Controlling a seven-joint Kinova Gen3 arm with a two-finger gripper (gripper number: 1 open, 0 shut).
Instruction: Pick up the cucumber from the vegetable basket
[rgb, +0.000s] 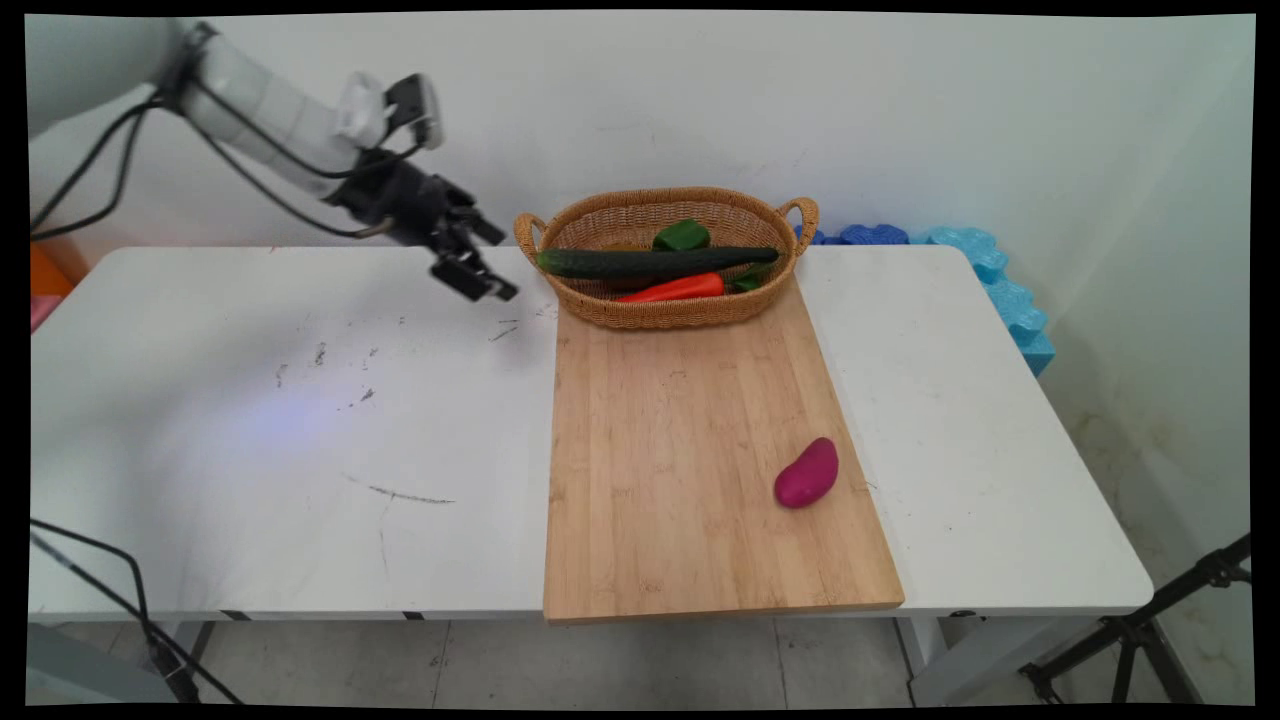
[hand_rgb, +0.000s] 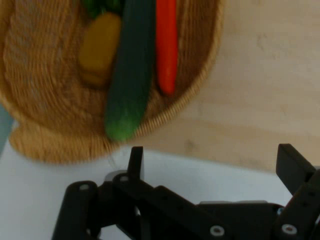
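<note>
We see the claw (rgb: 470, 262) open and empty at upper left, just beside the basket (rgb: 590, 305) — nearest is the cucumber (rgb: 655, 262), likely stiff and smooth, best gripped mid-length

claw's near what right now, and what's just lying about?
By the claw (open, empty):
- basket
- cucumber
- red vegetable
- yellow vegetable
- green pepper

Lying about:
- purple vegetable on cutting board
- blue foam behind table
</note>
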